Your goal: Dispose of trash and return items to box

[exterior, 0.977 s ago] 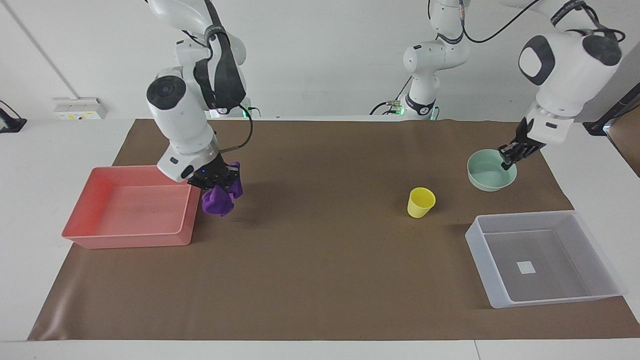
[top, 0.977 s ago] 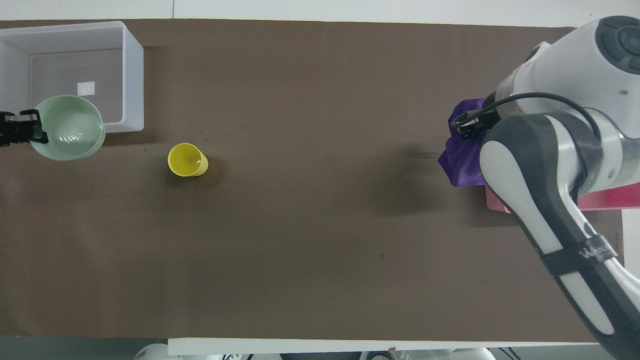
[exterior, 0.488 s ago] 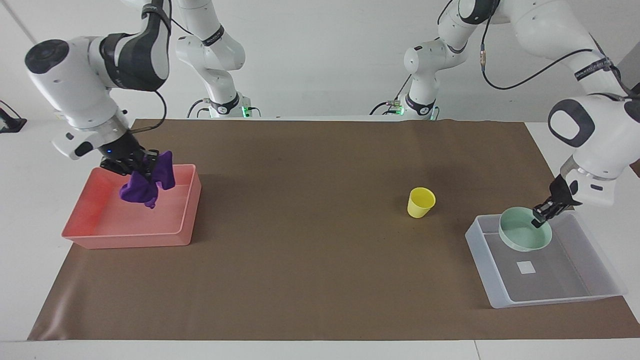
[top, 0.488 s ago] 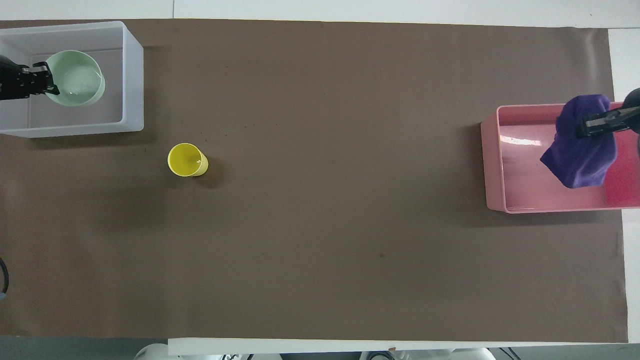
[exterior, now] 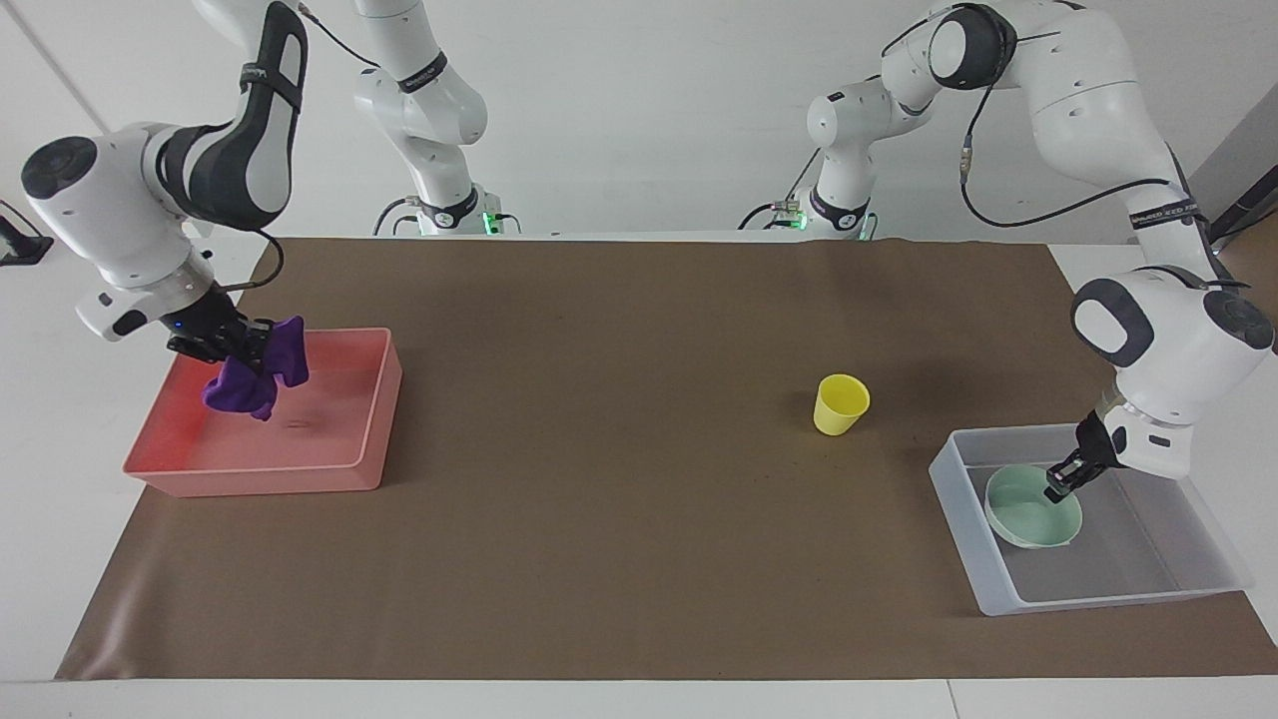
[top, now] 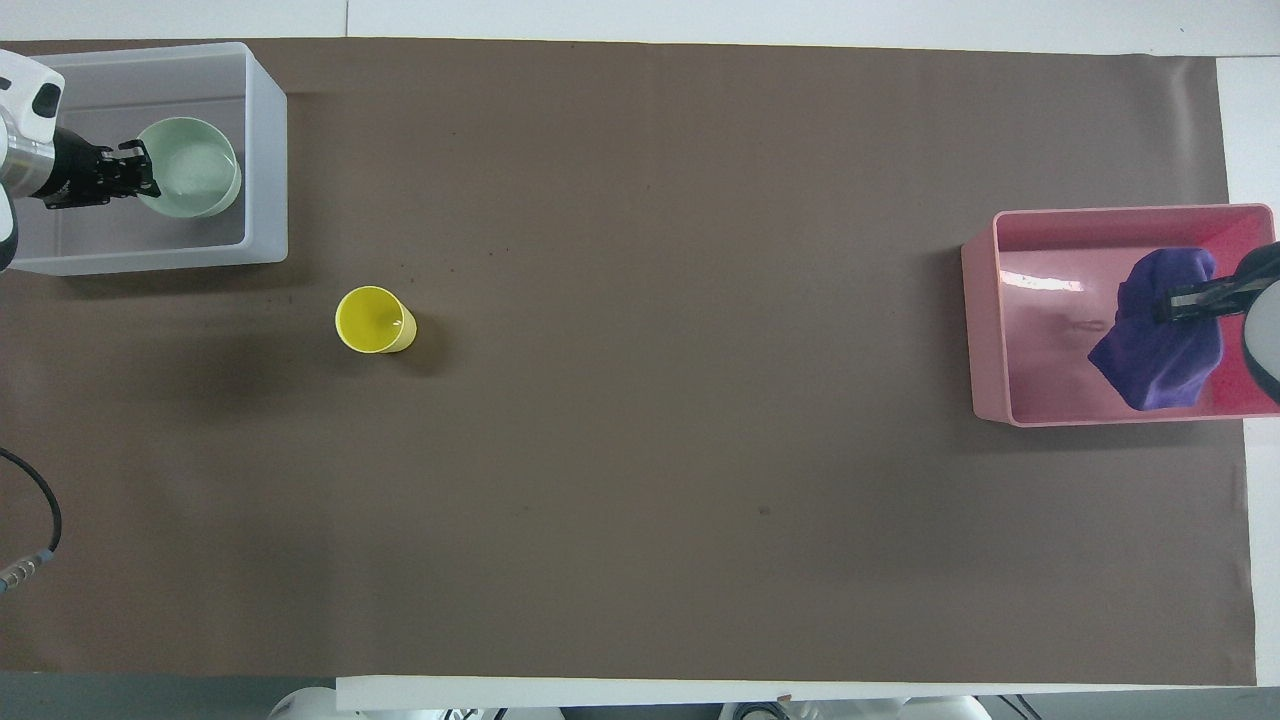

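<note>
My left gripper [exterior: 1060,486] is shut on the rim of the mint-green bowl [exterior: 1028,514] and holds it low inside the translucent box [exterior: 973,569]; the bowl hides the box's sticker. In the overhead view the left gripper [top: 140,172] holds the bowl [top: 195,180] in the box [top: 265,150]. My right gripper [exterior: 250,350] is shut on the purple rag [exterior: 240,389], which hangs over the inside of the pink tray [exterior: 369,429]. It also shows in the overhead view [top: 1180,300] with the rag [top: 1155,345]. The yellow cup [exterior: 841,404] stands upright on the mat, nearer to the robots than the box.
The pink tray [top: 985,330] sits at the right arm's end of the brown mat and the box at the left arm's end. The cup [top: 375,320] stands on the mat between them, close to the box.
My left gripper has carried the bowl from the mat into the box and lowered it. My right gripper has carried the rag from beside the pink tray to over its inside and lowered it slightly.
</note>
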You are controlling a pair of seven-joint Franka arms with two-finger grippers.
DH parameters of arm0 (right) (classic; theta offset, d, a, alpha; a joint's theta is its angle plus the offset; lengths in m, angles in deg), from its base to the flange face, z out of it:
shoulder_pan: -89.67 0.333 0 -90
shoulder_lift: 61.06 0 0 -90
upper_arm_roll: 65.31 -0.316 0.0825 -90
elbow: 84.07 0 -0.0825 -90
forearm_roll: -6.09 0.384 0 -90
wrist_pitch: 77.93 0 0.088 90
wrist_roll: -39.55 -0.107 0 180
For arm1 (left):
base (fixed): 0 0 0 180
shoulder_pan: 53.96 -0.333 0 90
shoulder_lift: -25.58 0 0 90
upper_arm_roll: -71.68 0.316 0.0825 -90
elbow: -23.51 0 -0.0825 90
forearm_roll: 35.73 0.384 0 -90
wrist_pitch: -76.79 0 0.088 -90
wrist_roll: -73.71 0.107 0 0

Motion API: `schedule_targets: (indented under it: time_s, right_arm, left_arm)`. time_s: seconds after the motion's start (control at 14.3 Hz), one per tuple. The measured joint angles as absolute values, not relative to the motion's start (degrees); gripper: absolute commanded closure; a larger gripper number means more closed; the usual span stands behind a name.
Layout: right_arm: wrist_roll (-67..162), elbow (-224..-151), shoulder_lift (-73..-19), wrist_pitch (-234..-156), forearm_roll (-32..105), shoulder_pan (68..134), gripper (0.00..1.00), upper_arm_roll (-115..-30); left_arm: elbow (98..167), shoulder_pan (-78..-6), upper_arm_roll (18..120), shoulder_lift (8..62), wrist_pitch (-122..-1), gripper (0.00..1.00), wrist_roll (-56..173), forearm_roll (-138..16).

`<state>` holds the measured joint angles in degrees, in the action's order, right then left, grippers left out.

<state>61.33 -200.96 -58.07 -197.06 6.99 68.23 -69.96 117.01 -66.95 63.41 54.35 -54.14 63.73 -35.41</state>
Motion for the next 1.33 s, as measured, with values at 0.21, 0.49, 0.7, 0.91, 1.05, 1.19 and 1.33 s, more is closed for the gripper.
schedule_targets:
  time_s: [0.21,0.49,0.7,0.91,1.05,1.19,1.33]
  right_arm:
    - [61.33,-204.28,-56.3,-202.0,6.99,68.23,0.57,-69.99]
    - [61.33,-204.47,-56.11,-202.34,6.98,68.23,0.0,-70.02]
    - [61.32,-202.82,-56.29,-201.03,7.12,68.44,0.0,-70.29]
    - [57.2,-198.6,-56.59,-195.27,7.45,71.72,0.0,-70.83]
    - [52.6,-194.83,-56.83,-189.85,7.45,75.32,0.0,-71.06]
    - [48.91,-191.17,-57.03,-184.79,7.45,77.99,0.0,-71.17]
    - [47.08,-188.14,-57.47,-180.93,7.44,79.04,0.0,-71.25]
  left_arm:
    - [117.02,-66.96,63.42,56.03,-58.09,0.14,64.1,-34.44]
    - [116.88,-66.65,63.25,56.8,-61.26,0.05,64.62,-34.43]
    - [116.32,-66.63,63.24,54.03,-59.66,0.0,64.65,-34.43]
    - [116.45,-65.13,62.63,47.72,-52.31,0.0,64.63,-34.43]
    - [117.25,-61.31,62.49,44.07,-45.61,0.0,62.94,-34.44]
    - [118.07,-56.76,62.41,41.7,-39.68,0.0,58.06,-34.43]
    - [120.49,-52.23,62.37,40.07,-36.91,0.0,53.01,-34.43]
